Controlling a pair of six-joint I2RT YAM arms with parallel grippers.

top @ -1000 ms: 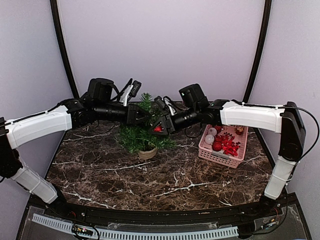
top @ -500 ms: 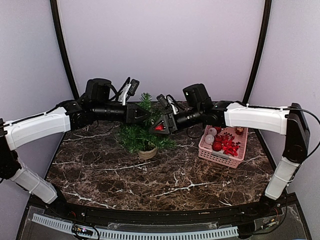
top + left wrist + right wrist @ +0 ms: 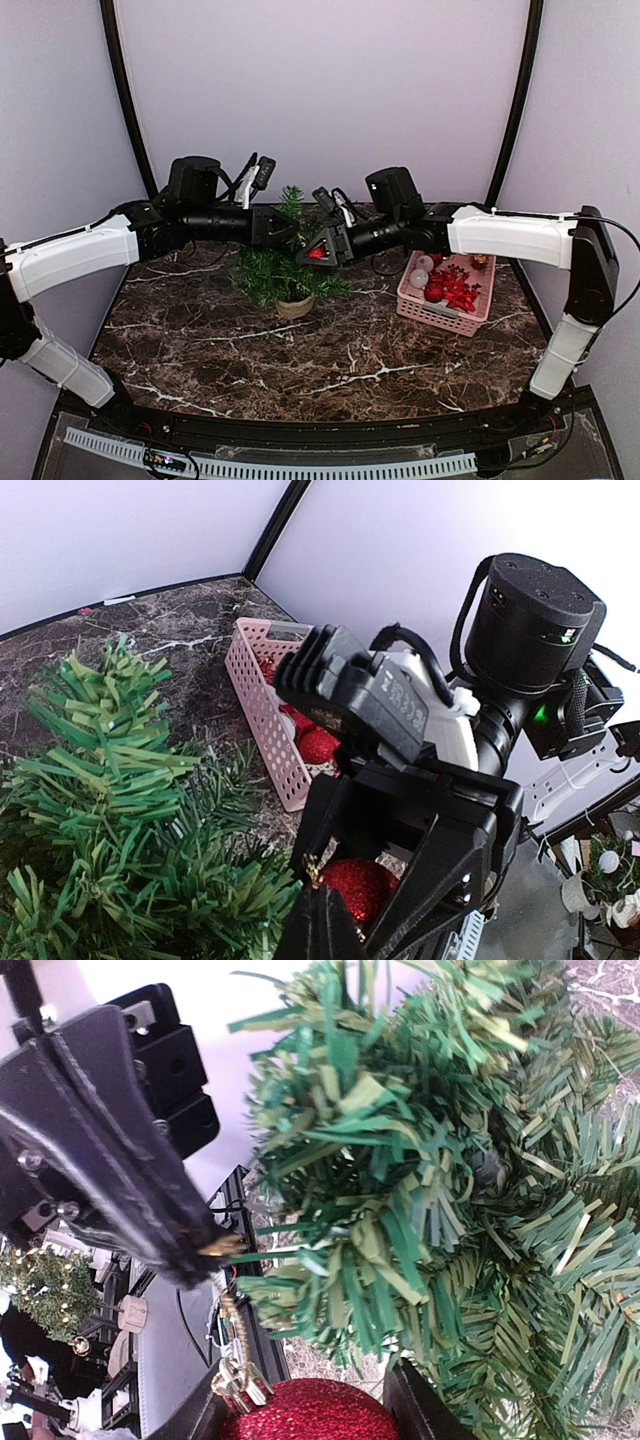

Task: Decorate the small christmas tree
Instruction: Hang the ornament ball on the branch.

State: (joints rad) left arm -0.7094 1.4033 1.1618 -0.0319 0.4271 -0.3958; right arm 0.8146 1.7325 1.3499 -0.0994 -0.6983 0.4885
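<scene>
The small christmas tree (image 3: 285, 268) stands on its tan base (image 3: 295, 307) at the back middle of the table, and its green branches fill the left wrist view (image 3: 110, 810) and the right wrist view (image 3: 450, 1180). Beside the tree's top, my right gripper (image 3: 316, 252) (image 3: 310, 1410) is shut on a red glitter ball ornament (image 3: 312, 1418) (image 3: 359, 889). A gold hanging loop (image 3: 235, 1330) runs from the ball's cap up to my left gripper (image 3: 291, 232) (image 3: 318, 892), whose shut tips pinch it next to a branch tip.
A pink plastic basket (image 3: 432, 312) (image 3: 262, 715) holding red and white ornaments stands to the right of the tree, under the right forearm. Dark marble table (image 3: 300, 370) spreads in front. Both arms reach in from the sides and meet over the tree.
My left gripper has shut on the gold loop. The right gripper with the ball has shifted slightly up and right, and the left wrist has edged a little.
</scene>
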